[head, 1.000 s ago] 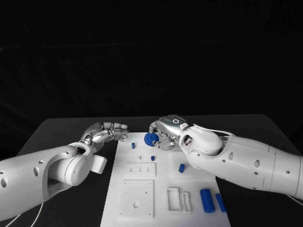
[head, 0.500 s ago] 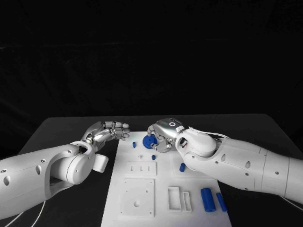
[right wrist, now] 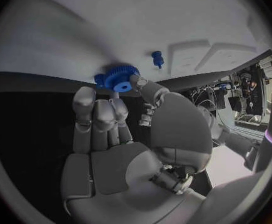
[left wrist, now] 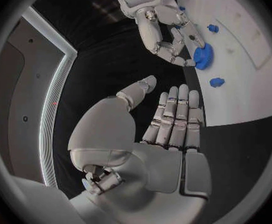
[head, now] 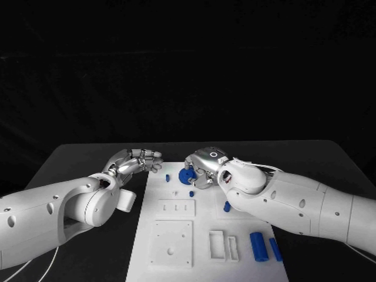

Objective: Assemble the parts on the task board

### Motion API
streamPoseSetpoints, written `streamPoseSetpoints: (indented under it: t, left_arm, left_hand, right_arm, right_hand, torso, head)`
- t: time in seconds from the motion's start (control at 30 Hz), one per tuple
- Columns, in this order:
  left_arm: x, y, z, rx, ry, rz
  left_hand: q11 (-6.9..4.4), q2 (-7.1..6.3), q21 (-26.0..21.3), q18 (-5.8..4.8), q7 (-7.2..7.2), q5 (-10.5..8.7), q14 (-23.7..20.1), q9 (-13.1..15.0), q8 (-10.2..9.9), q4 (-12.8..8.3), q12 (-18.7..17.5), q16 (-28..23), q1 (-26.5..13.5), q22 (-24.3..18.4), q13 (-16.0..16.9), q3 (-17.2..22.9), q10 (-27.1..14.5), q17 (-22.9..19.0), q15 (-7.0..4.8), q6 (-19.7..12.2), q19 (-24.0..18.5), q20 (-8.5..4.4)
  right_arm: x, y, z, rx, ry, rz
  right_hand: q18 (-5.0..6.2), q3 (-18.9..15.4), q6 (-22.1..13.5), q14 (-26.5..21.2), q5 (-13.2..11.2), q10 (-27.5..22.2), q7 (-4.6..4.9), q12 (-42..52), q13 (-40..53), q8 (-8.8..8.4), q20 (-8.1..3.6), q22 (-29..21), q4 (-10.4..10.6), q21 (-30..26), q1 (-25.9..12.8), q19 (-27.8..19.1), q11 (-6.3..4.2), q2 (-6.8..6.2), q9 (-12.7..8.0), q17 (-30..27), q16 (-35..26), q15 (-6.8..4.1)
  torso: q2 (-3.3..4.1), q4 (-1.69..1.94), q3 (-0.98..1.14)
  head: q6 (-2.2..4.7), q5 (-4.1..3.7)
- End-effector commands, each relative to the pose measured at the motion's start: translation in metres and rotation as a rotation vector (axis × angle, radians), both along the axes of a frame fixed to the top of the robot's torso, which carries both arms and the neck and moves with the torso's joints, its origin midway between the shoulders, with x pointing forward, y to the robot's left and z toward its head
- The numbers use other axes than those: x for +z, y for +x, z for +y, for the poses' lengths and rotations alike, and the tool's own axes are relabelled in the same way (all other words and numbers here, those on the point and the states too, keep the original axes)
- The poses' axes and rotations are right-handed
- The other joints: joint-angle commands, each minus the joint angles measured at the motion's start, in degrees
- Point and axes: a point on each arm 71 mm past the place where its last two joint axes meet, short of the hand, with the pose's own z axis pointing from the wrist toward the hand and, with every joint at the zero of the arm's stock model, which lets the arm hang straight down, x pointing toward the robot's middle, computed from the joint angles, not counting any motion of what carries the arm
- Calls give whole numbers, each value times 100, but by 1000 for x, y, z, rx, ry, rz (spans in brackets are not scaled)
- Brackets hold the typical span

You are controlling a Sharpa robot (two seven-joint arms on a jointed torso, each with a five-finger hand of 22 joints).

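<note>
Your right hand [head: 205, 167] is pinching the gear [head: 186, 174] over the board [head: 207, 218] at its 12 o'clock end, beside a peg [head: 167, 177]. The bore is facing roughly upward, but it's risking a jam if lowered tilted. Your left hand [head: 133, 163] is hovering spread, holding nothing.

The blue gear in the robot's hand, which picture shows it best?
The right wrist view: the blue gear faces the camera, teeth and centre hole clear, held at the right hand's fingertips. The left wrist view shows it from the side, small, over the task board. The head view shows it partly hidden by fingers.
</note>
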Motion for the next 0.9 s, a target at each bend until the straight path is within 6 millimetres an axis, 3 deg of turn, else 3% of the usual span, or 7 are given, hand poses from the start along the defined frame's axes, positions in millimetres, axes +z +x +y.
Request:
streamPoseSetpoints:
  t: [0.03,0.23,0.47,0.9]
  left_arm:
    - [2,0,-2,-14,-5,-10]
    - [2,0,-2,-15,-5,-10]
    - [2,0,-2,-14,-4,-10]
    - [2,0,-1,-11,-3,-10]
  left_hand:
    - [33,-20,40,94,41,-31,-50,-8,-29,14,-34,-28,-12,7,-7,35,10,-5,1,-33,-50,10]
    - [33,-22,40,94,41,-32,-50,-8,-29,14,-35,-28,-12,7,-7,35,10,-5,1,-33,-51,11]
    - [33,-23,41,95,41,-32,-51,-8,-30,13,-37,-28,-11,7,-7,36,11,-5,1,-34,-52,11]
    - [34,-26,41,95,42,-33,-52,-8,-31,14,-41,-28,-13,7,-7,35,11,-6,2,-35,-52,12]
  right_arm:
    - [-4,2,0,2,-19,21]
    - [-8,4,1,6,-1,50]
    - [-9,4,3,12,15,71]
    - [-12,6,-7,-16,39,147]
  right_hand:
    - [257,-4,390,-4,-25,-23,107,-36,-21,6,-51,96,26,30,-4,-14,-1,-35,5,8,-40,-25]
    - [257,-37,166,-6,-24,-116,176,-127,-100,-119,-53,93,28,25,-8,-38,63,-67,-50,9,-67,31]
    - [257,-144,-388,-4,106,-271,320,-258,-221,-406,-53,88,-14,19,-17,-60,201,-92,-173,16,-96,163]
    - [257,-268,-537,-1,331,-284,303,-238,-228,-438,-50,88,-24,23,-69,-66,186,-54,-175,32,-110,149]
  torso:
    - [-5,-5,2]
    - [-7,-7,-1]
    - [-8,-5,1]
    - [-7,-16,3]
  head:
    - [-5,7]
    - [-15,9]
    - [-18,14]
    - [-16,30]
